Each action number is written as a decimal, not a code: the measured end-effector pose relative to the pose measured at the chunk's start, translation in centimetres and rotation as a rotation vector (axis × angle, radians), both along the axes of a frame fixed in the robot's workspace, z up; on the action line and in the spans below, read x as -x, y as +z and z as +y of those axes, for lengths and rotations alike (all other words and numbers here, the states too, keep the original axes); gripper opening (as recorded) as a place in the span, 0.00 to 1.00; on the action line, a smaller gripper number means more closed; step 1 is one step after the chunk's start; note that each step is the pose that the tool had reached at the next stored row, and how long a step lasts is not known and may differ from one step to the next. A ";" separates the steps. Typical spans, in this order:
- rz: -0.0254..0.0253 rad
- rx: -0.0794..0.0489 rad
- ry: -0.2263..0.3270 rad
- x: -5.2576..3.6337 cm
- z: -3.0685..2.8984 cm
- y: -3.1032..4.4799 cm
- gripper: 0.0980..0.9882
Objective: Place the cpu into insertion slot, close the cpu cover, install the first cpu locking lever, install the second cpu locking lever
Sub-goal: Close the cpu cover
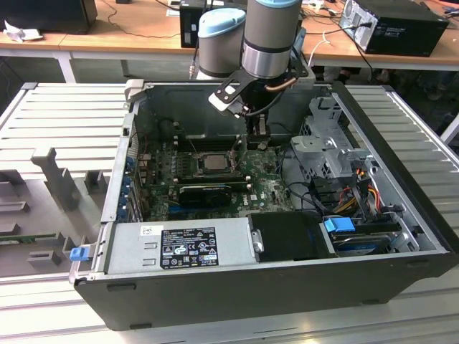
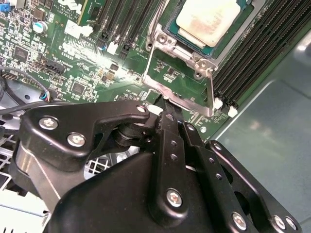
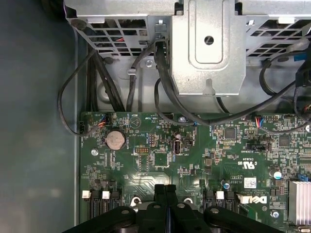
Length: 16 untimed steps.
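The cpu (image 2: 209, 22) already sits in the insertion slot (image 2: 169, 30), its pale metal top facing up and level with the socket rim. So the first step of the task looks done, and the work now centres on the cpu cover (image 2: 181, 97).

The cover is swung open, off the slot. It is hinged at the slot's edge, and the green motherboard (image 3: 160, 160) shows through its large central opening. Its free bar is the side farthest from the slot.

In the second wrist view, the end effector (image 2: 164, 103) has its two black fingers pressed together with no gap between them. Their shared tip is right at that free bar, near one end of it. Whether the tip is touching the metal or sits just beside it, I cannot tell.

From the slot outward, the order is the cpu, then the hinge side of the cover, then the free bar, then the fingertips. The slot therefore lies straight beyond the cover from the end effector. The free bar's long axis runs across the line of the fingers, not along it.

In the exterior view, the arm reaches down into the open computer case (image 1: 215, 301), which lies on the ribbed metal desk (image 1: 57, 115).
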State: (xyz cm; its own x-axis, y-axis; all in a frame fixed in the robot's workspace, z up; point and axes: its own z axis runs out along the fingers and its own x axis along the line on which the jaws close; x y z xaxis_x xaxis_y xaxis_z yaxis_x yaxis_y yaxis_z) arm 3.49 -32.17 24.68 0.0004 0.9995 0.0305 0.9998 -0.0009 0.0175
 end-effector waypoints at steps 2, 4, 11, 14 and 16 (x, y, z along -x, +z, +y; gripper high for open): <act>0.0000 0.000 0.000 0.09 0.00 0.00 0.01; 0.0000 0.000 0.000 0.17 0.00 0.00 0.01; 0.0000 0.000 0.000 0.34 0.00 0.00 0.01; 0.0000 0.000 0.000 0.40 0.00 0.00 0.01; 0.0000 0.000 0.000 0.46 0.00 0.00 0.01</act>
